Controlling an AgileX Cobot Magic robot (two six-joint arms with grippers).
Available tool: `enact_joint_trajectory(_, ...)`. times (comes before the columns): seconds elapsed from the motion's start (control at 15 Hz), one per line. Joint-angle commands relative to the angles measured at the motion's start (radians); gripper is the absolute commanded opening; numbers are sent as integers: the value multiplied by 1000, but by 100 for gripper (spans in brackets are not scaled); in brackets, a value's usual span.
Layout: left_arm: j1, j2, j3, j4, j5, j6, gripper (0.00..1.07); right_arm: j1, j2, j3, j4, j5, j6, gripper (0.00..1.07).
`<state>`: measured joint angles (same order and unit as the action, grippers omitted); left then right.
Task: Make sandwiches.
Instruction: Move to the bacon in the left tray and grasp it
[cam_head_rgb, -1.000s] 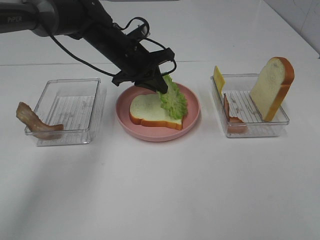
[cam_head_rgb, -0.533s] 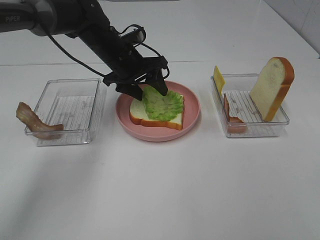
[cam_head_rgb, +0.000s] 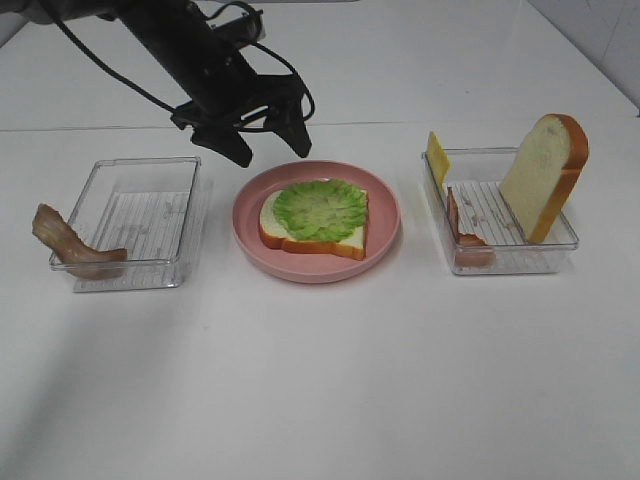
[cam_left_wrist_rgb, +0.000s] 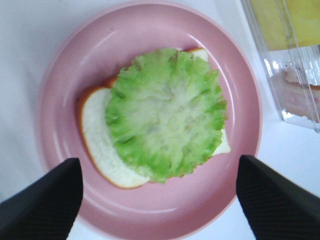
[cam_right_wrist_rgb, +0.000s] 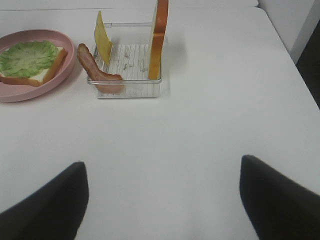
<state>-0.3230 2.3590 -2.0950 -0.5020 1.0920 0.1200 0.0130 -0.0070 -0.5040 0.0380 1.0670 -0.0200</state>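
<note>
A bread slice (cam_head_rgb: 300, 235) with a ruffled green lettuce leaf (cam_head_rgb: 320, 209) lying flat on it sits on the round pink plate (cam_head_rgb: 385, 215). My left gripper (cam_head_rgb: 268, 148) is open and empty, hovering above the plate's far left rim. The left wrist view shows the lettuce (cam_left_wrist_rgb: 165, 112) on the bread (cam_left_wrist_rgb: 97, 140) between my open fingers (cam_left_wrist_rgb: 45, 202). A second bread slice (cam_head_rgb: 545, 175), a yellow cheese slice (cam_head_rgb: 437, 157) and a bacon strip (cam_head_rgb: 462, 230) stand in the right clear tray (cam_head_rgb: 500, 262). My right gripper (cam_right_wrist_rgb: 162, 200) is open over bare table, not in the exterior view.
A clear tray (cam_head_rgb: 140, 220) stands at the left, with a bacon strip (cam_head_rgb: 68, 245) draped over its left front corner. The right wrist view shows the right tray (cam_right_wrist_rgb: 127, 80) with bacon (cam_right_wrist_rgb: 97, 75), cheese (cam_right_wrist_rgb: 102, 42) and bread (cam_right_wrist_rgb: 159, 35), and the plate (cam_right_wrist_rgb: 15, 92) beside it.
My left gripper let go of the lettuce, which now lies flat on the bread. The gripper rose and drew back to the left, away from the plate.
</note>
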Motion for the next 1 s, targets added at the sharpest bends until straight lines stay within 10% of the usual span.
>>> enact_joint_trajectory(0.07, 46, -9, -73, 63, 200, -97, 76, 2, -6, 1, -6, -7, 11, 78)
enact_joint_trajectory(0.47, 67, -143, -59, 320, 198, -175, 64, 2, -6, 1, -6, -7, 11, 78)
enact_joint_trajectory(1.0, 71, -497, 428, 563, 198, -339, 64, 2, -6, 1, -6, -7, 11, 78)
